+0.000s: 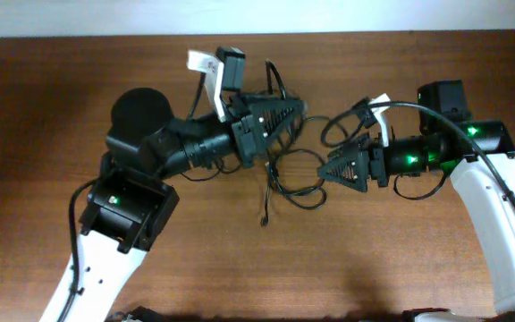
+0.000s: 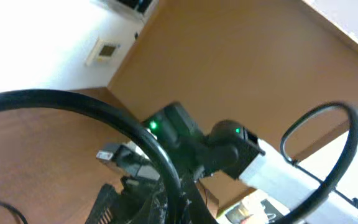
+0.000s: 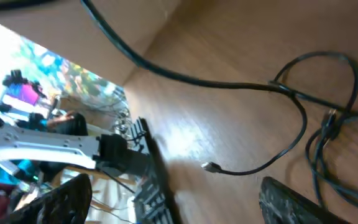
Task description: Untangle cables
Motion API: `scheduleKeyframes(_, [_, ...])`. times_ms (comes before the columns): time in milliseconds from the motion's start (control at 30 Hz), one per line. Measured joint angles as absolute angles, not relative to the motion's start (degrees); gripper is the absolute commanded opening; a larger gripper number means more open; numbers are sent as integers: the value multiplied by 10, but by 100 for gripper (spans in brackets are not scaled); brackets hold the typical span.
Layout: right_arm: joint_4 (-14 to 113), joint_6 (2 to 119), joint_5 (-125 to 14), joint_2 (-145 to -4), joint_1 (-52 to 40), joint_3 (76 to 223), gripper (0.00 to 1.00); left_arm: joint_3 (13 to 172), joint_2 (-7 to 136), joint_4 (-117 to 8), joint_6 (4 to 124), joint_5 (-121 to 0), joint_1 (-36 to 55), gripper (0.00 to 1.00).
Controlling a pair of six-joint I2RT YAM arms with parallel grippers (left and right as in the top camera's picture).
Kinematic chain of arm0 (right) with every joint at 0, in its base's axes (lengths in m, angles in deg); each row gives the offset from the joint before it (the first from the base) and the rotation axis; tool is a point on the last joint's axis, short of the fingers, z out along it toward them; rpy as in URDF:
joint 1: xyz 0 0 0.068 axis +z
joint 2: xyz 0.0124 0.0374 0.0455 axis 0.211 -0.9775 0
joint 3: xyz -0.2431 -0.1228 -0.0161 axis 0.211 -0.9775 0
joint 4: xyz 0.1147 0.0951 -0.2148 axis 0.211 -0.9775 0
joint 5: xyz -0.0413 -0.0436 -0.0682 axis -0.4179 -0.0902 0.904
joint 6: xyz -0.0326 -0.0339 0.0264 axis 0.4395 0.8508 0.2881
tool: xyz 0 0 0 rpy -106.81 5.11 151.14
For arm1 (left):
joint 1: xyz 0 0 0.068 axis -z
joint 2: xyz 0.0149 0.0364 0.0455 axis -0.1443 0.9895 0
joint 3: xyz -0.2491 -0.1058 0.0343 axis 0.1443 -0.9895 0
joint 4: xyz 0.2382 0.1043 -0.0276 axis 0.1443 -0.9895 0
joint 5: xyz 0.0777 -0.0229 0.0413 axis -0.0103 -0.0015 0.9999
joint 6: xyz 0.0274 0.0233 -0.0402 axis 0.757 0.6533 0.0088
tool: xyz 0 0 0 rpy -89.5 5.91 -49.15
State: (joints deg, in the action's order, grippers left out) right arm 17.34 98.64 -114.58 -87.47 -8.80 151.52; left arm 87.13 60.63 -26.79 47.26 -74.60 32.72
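Judged separating stage. Left gripper [image 1: 295, 110] at the cables [image 1: 266, 195], jaws closed; right gripper [image 1: 326, 169] jaws spread, next should pinch one strand.

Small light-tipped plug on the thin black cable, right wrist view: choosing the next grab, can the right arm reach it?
Probably yes: the small light-tipped plug lies uncovered on the brown wooden table ahead of the open right tool, nothing between them.

feels like a robotics lab: wood table [image 1: 401, 268], white wall [image 2: 30, 43] with a small wall plate [image 2: 106, 50], and blurred colourful clutter [image 3: 51, 90] beyond the right claw [image 3: 174, 183].
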Motion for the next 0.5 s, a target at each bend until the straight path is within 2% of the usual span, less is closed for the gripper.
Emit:
scheduleKeyframes(67, [186, 1020, -1145, -875, -87, 1515, 92, 882, 606, -268, 472, -733, 327, 0])
scheduleKeyframes(133, [251, 1040, -1145, -875, -74, 1514, 92, 890, 605, -268, 472, -722, 327, 0])
scheduleKeyframes(267, [450, 1054, -1146, -875, -14, 1511, 93, 906, 602, -263, 464, -711, 327, 0])
scheduleKeyframes(367, [550, 1059, -1145, -875, 23, 1510, 91, 912, 599, -238, 447, -710, 327, 0])
scheduleKeyframes(400, [581, 1061, -1145, -875, 39, 1510, 90, 912, 598, -234, 441, -710, 327, 0])
scheduleKeyframes(500, [621, 1061, -1145, -875, 63, 1510, 71, 912, 596, -223, 421, -710, 327, 0])
